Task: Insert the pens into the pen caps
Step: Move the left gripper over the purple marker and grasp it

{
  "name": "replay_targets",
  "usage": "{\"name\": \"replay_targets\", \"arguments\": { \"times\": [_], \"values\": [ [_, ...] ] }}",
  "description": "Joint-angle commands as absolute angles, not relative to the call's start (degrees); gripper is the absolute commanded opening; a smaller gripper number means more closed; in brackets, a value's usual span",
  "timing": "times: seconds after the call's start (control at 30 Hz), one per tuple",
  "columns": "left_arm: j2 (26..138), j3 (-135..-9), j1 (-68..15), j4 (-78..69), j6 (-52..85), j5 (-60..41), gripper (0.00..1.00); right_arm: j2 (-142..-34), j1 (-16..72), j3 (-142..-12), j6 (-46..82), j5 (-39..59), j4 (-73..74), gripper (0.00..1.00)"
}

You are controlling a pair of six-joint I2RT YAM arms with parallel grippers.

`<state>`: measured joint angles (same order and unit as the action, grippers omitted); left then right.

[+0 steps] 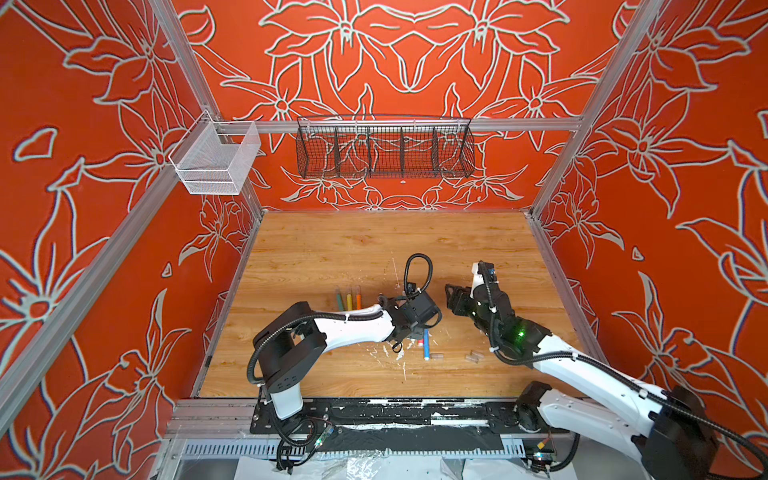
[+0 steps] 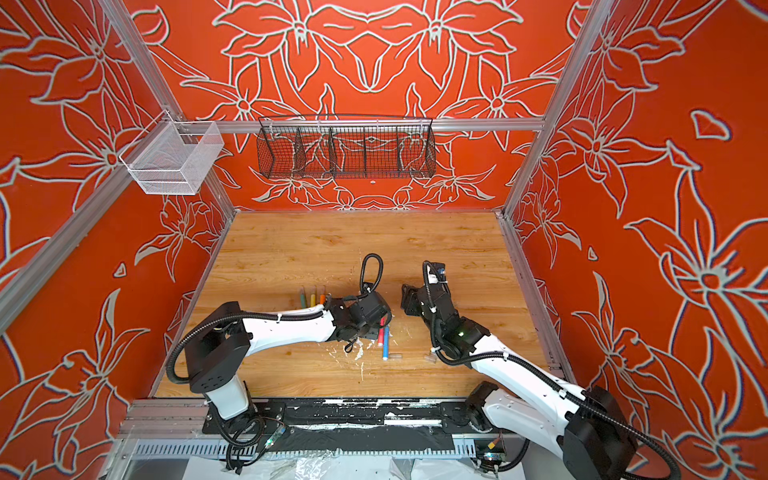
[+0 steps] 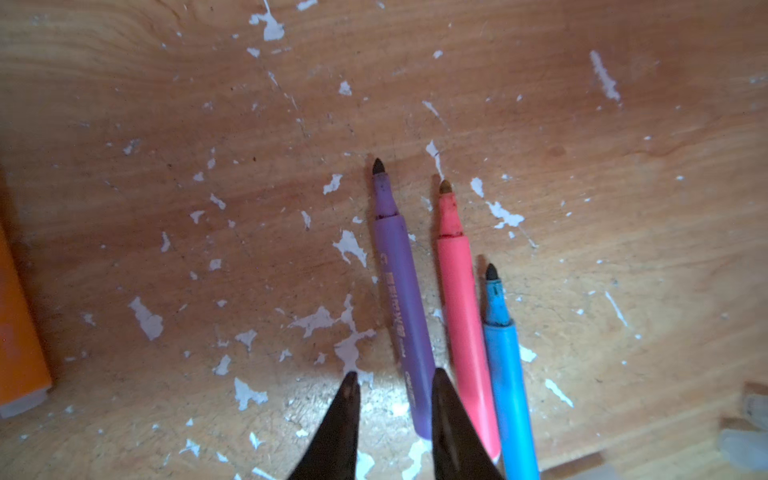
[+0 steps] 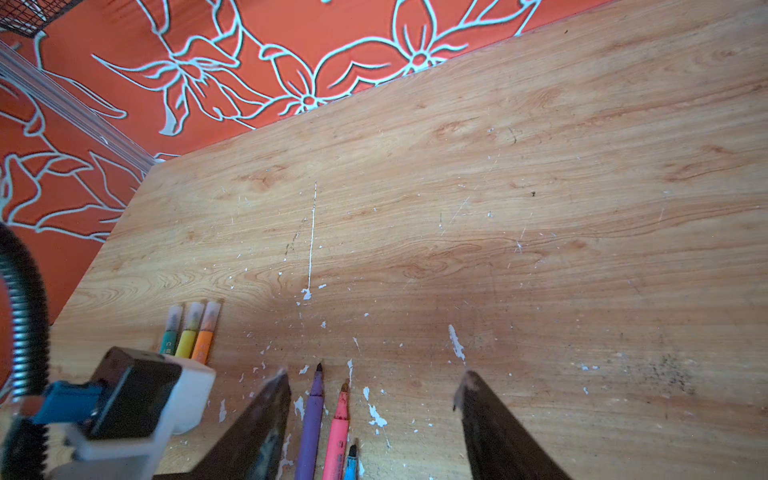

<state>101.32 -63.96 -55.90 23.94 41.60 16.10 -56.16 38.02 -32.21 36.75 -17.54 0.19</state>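
Observation:
Three uncapped pens lie side by side on the wooden table (image 1: 374, 249): purple (image 3: 399, 299), pink-red (image 3: 461, 307) and blue (image 3: 505, 374). My left gripper (image 3: 392, 374) hangs low over their rear ends, its jaws slightly apart with the purple pen's end showing between them, close beside one finger. Loose clear pen caps (image 1: 436, 356) (image 1: 473, 356) lie right of the blue pen (image 1: 426, 349). Green (image 4: 170, 328), yellow (image 4: 189, 328) and orange (image 4: 205, 328) pens lie capped in a row further left. My right gripper (image 4: 376, 374) is held above the table, open and empty.
White paint flecks (image 3: 349, 245) dot the table around the pens. A black wire basket (image 1: 384, 151) and a white mesh basket (image 1: 216, 160) hang on the frame rails at the back. Red flowered walls close in three sides.

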Motion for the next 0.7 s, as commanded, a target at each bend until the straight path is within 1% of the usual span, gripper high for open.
{"name": "replay_targets", "arguments": {
  "times": [0.0, 0.57, 0.67],
  "values": [
    [103.1, -65.9, -55.9, 27.2, 43.6, 15.6, 0.29, -55.9, 37.4, -33.6, 37.7, -17.6, -0.8, 0.67],
    [110.8, -71.0, -55.6, 29.9, 43.0, 13.5, 0.3, -56.2, 36.8, -33.7, 38.6, -15.7, -1.0, 0.66],
    [112.1, -71.5, -54.9, 30.1, 43.4, 11.6, 0.28, -56.2, 36.6, -33.6, 38.7, -15.4, -1.0, 0.66]
  ]
}}
